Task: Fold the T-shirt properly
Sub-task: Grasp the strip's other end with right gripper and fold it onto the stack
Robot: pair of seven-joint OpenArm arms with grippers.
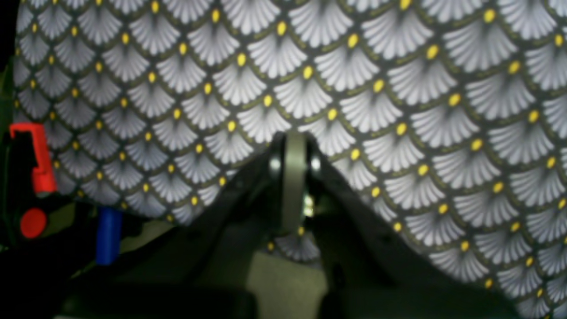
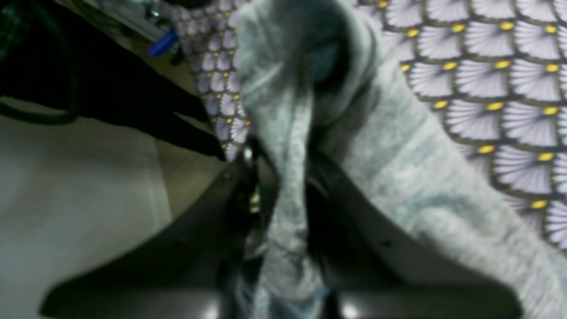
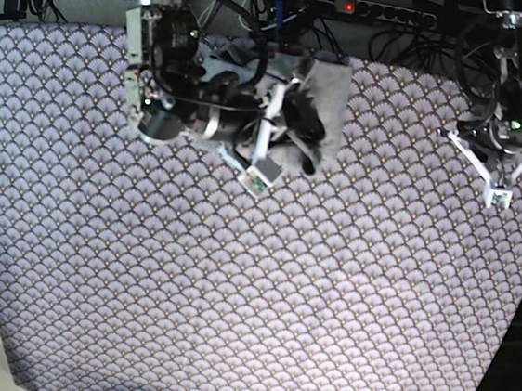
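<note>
The T-shirt [image 3: 320,99] sits bunched at the upper centre of the base view, on the tablecloth [image 3: 232,295] near its far edge. The right gripper [image 3: 299,117] reaches into it from the left; in the right wrist view (blurred) its jaws are nearly together, pinching a fold of grey cloth [image 2: 288,186] that runs up the middle of the frame. The left gripper [image 3: 499,194] hangs at the upper right of the base view, well apart from the shirt, its 2 jaws pressed together on nothing over bare tablecloth [image 1: 354,88].
</note>
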